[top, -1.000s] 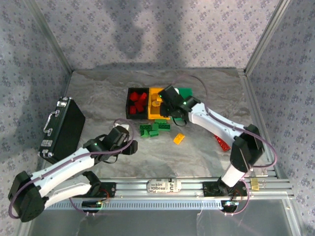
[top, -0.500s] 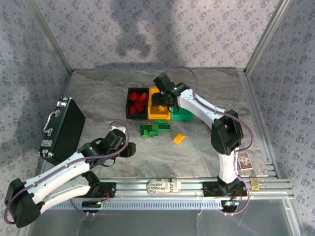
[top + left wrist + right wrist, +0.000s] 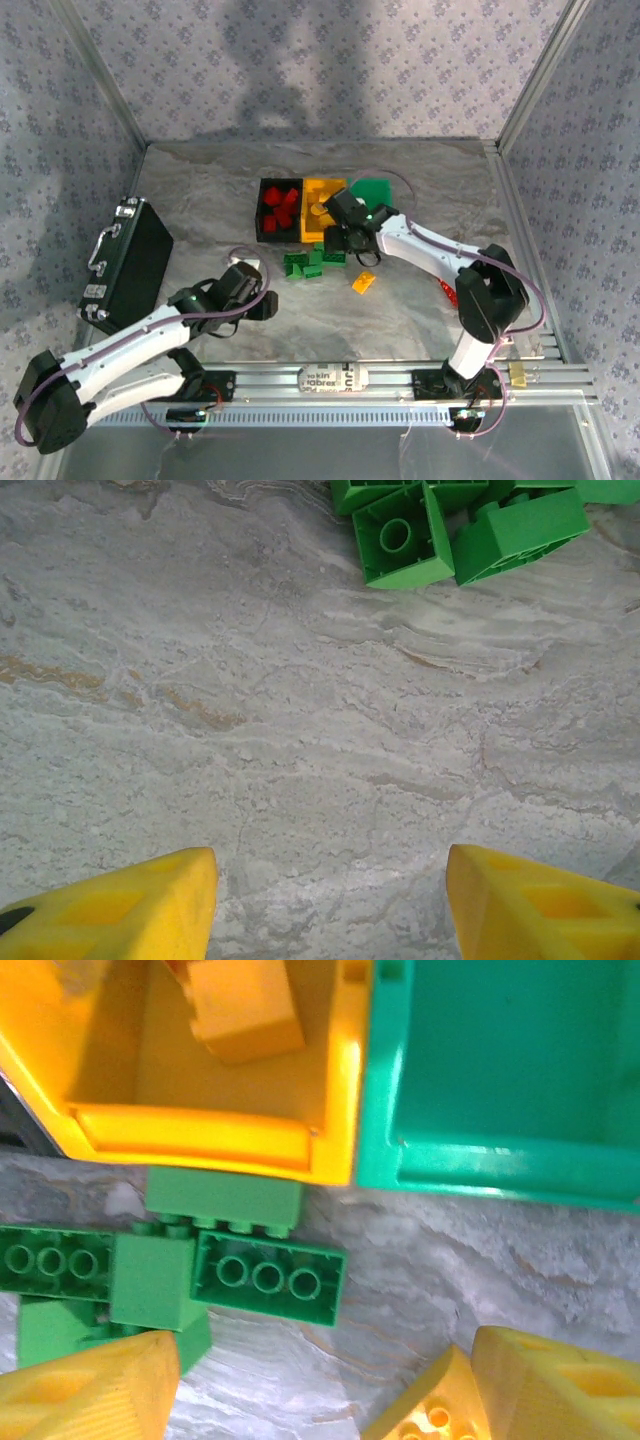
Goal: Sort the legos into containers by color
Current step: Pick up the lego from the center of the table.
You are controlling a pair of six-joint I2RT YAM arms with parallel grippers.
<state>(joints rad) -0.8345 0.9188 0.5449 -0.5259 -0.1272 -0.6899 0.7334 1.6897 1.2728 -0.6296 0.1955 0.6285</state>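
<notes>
Green legos (image 3: pixel 312 262): loose cluster, perhaps five or six, mid-worktop, against the near wall of the yellow-orange bin (image 3: pixel 200 1138). Yellow lego (image 3: pixel 363 282): loose, just right of the cluster; more yellow pieces lie in that bin. Red legos (image 3: pixel 278 208): in the black bin (image 3: pixel 261 225), leftmost of the row. Green bin (image 3: pixel 480 1170): rightmost. Right gripper (image 3: pixel 320 1400): above the cluster, fingers spread, holding nothing. Left gripper (image 3: pixel 330 910): fingers spread over bare worktop (image 3: pixel 300 730), nearer the front edge. Black case (image 3: pixel 125 262): left edge.

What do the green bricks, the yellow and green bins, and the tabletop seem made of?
Green bricks: moulded plastic, slightly glossy, crisp studs. Yellow bin and green bin: smooth plastic, soft highlights on rims. Tabletop: veined grey stone look, matte; possibly printed laminate.
</notes>
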